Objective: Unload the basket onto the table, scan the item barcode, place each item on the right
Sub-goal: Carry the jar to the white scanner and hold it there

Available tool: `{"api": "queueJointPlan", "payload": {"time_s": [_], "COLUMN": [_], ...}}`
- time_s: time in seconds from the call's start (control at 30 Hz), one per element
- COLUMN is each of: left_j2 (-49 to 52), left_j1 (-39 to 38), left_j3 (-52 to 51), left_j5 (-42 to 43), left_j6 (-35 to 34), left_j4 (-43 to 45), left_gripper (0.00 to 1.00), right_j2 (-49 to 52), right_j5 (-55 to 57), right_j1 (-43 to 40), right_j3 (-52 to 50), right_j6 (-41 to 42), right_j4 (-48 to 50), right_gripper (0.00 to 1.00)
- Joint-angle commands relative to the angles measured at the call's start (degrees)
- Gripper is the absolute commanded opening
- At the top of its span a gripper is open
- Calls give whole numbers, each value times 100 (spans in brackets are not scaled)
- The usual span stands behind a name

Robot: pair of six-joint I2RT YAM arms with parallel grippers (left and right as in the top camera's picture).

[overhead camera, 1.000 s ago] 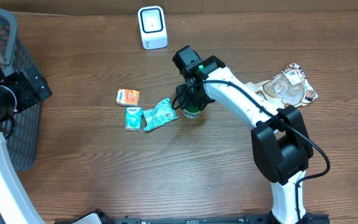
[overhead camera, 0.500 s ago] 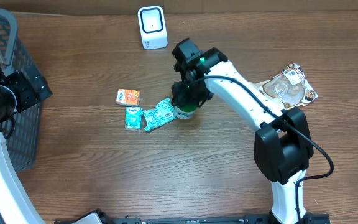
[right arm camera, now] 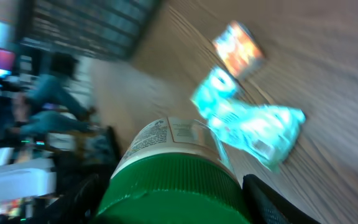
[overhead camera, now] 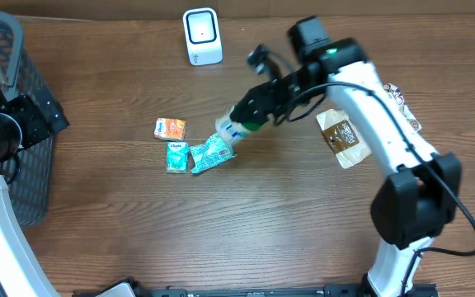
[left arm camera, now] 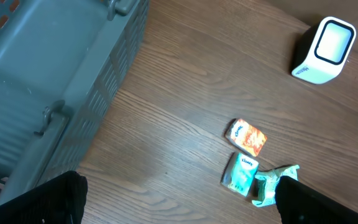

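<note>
A bottle [overhead camera: 232,129] with a white label and a ribbed green cap [right arm camera: 176,186] hangs tilted on its side above the table, over the teal pouch [overhead camera: 211,153]. My right gripper [overhead camera: 258,111] is shut on its cap end; dark fingers [right arm camera: 278,199] flank the cap in the right wrist view. The white scanner [overhead camera: 202,35] stands at the table's back, to the left of and beyond the bottle, and shows as well in the left wrist view [left arm camera: 324,50]. No barcode is readable. My left gripper [left arm camera: 179,202] stands open and empty beside the basket.
An orange packet [overhead camera: 170,128] and a teal tissue pack [overhead camera: 176,156] lie left of the pouch. A brown packet [overhead camera: 343,136] lies under the right arm. A grey basket [overhead camera: 2,58] fills the left edge.
The right arm has lifted the bottle off the table, tipped it sideways and swung its elbow to the right, which uncovers the brown packet. The left arm has stayed still.
</note>
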Motion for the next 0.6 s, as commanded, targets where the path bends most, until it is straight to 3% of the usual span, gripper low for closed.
{"api": "queueJointPlan", "payload": {"time_s": [0.0,0.57], "left_j2": [20,20], "left_j1": [24,24], "left_j3": [48,48], "left_j5": [57,57], "left_j6": [-81,-81], "left_j4": [7,7], "left_gripper": [99,100], "right_j2": [-256,-549], "right_j5": [-1456,-3191], "right_j1": [-282,-1023], "right_j3": [186,186], "right_j6": [-496,-551], "right_j4": [17,7], "right_gripper": [53,51]}}
